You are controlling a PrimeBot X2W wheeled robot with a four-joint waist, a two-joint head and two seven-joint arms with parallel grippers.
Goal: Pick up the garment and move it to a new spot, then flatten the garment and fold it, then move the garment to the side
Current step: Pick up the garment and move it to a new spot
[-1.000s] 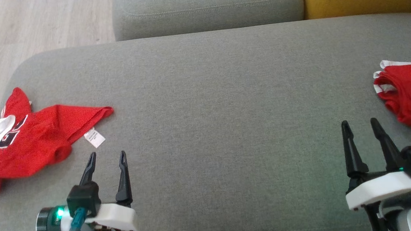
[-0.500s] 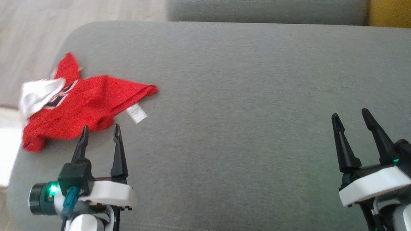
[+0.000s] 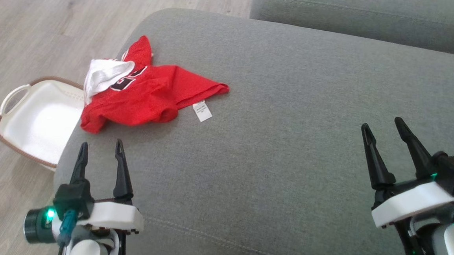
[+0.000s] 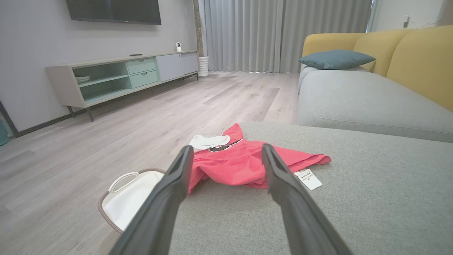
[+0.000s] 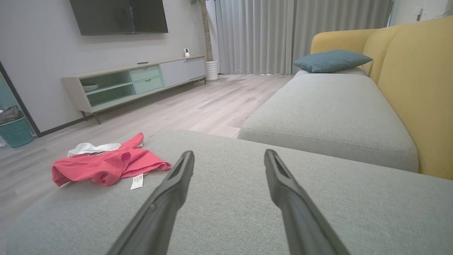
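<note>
A crumpled red garment (image 3: pixel 146 95) with a white patch and a white label lies near the left end of the grey sofa cushion (image 3: pixel 290 139). It also shows between the fingers in the left wrist view as the garment (image 4: pixel 233 166), and at the left of the right wrist view as the garment (image 5: pixel 102 163). My left gripper (image 3: pixel 100 147) hovers open just short of it, over the cushion's left edge, empty. Far to the right, my right gripper (image 3: pixel 382 128) is open and empty above the cushion.
A white basket (image 3: pixel 33 119) with a brown rim stands on the wooden floor beside the cushion's left end, also seen as the basket (image 4: pixel 127 198). Another grey cushion (image 3: pixel 361 9) lies behind. A yellow sofa back (image 5: pixel 417 81) and a TV cabinet (image 4: pixel 120 76) stand further off.
The head camera has turned left: the garment now sits nearer the picture's middle, the basket has come into view, and a second red garment at the right has left the view. Both grippers stay open.
</note>
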